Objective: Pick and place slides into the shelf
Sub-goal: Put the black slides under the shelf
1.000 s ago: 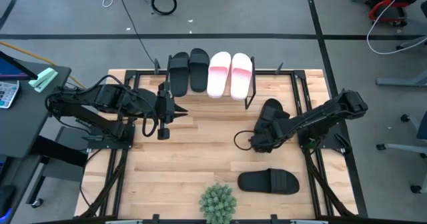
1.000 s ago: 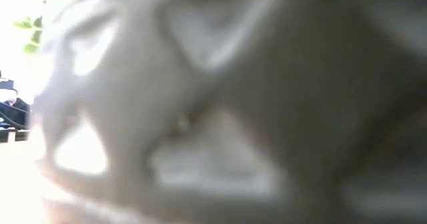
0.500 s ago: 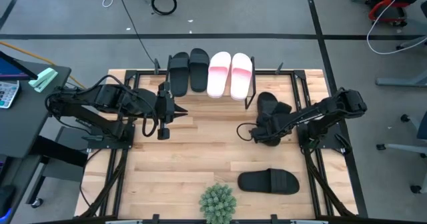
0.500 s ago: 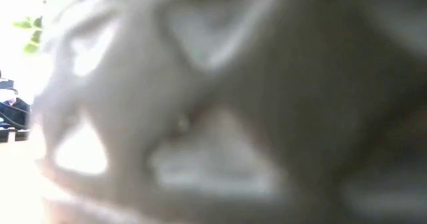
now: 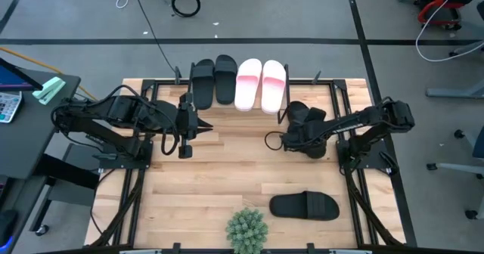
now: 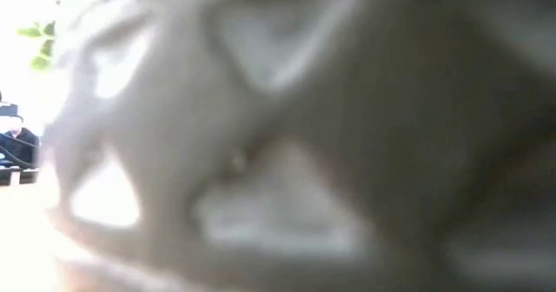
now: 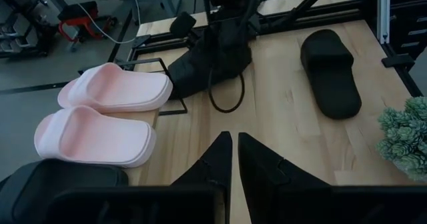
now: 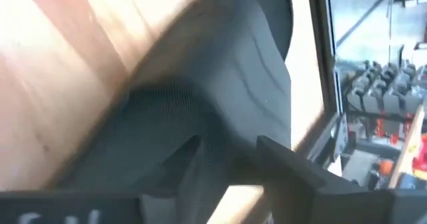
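I'm carrying a black slide [image 5: 299,115] clamped in the right pincer [image 5: 296,137]; aiming it level beside the pink pair [image 5: 261,84] on the shelf [image 5: 281,112].

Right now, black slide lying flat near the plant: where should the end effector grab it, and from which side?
Probably at the strap. The black slide lies sole-down and lengthwise across the table, beside the plant, nothing touching it. Its wide strap arches over the footbed, so one finger can slip under through the open toe and the other press on top, coming from above. The right end effector is nearer but already carries another slide.
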Robot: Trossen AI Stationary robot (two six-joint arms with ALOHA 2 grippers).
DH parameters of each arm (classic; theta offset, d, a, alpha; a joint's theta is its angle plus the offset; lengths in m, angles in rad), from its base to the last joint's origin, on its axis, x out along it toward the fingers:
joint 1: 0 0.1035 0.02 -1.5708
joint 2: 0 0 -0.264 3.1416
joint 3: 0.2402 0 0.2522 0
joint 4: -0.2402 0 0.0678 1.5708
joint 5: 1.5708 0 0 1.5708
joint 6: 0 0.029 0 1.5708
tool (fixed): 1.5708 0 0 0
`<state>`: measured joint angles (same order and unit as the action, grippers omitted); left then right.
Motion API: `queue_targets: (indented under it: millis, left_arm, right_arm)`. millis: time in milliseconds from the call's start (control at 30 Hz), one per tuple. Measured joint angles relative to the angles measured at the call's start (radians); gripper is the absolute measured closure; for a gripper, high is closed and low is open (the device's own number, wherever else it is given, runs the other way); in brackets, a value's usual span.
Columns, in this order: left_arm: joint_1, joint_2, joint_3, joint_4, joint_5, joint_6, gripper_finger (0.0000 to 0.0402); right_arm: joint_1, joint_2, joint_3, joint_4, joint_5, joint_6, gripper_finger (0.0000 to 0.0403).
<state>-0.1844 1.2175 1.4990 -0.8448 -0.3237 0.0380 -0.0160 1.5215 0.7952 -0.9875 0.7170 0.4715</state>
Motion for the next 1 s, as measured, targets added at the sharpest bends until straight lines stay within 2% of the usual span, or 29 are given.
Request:
queue_targets:
  millis: [233,267,433,600,1000]
  left_arm:
    - [0.0,0.0,0.0,-0.024,0.0,-0.001,0.0363]
    - [0.0,0.0,0.0,-0.03,0.0,-0.001,0.0362]
    - [0.0,0.0,0.0,-0.066,0.0,-0.03,0.0364]
    - [0.0,0.0,0.0,-0.098,0.0,-0.059,0.0374]
    - [0.0,0.0,0.0,-0.113,0.0,-0.107,0.0371]
  right_arm:
    - [-0.063,0.0,0.0,0.109,-0.009,-0.076,0.0382]
    - [-0.067,0.0,0.0,0.109,-0.011,-0.082,0.0388]
    - [-0.066,0.0,0.0,0.086,-0.018,-0.088,0.038]
    - [-0.04,0.0,0.001,0.06,-0.076,-0.122,0.0378]
    - [0.068,-0.031,0.044,-0.085,-0.125,-0.133,0.0293]
